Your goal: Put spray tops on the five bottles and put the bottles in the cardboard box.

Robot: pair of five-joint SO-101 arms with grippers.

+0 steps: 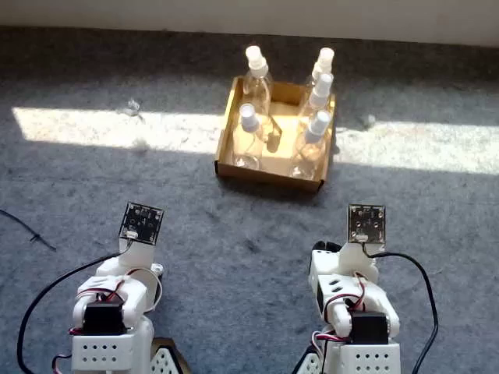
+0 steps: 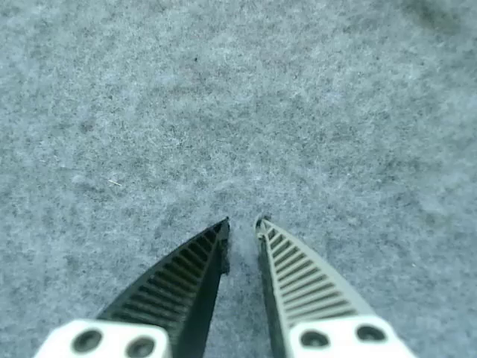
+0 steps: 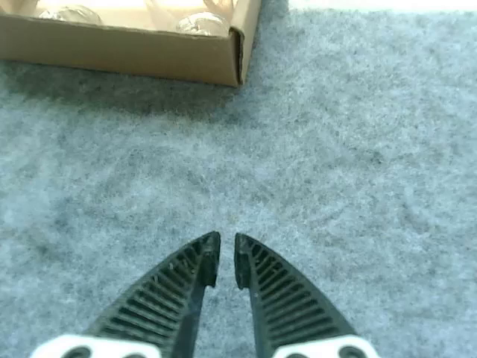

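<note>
— What's laid out here?

— Five bottles stand upright inside the cardboard box, two along one side and three along the other. Each is capped with a white spray top. The box sits on grey carpet, partly in a band of sunlight, well ahead of the left arm and the right arm.

— And closer in?

— The left gripper hangs over the carpet, fingers drawn nearly together — a thin gap at the tips, pinching nothing. The right gripper is also over carpet, its tips almost touching and empty (the box's near wall shows farther off, apart from it).

— Anything else?

— A small clear object lies on the carpet away from the box — too small to identify.
</note>
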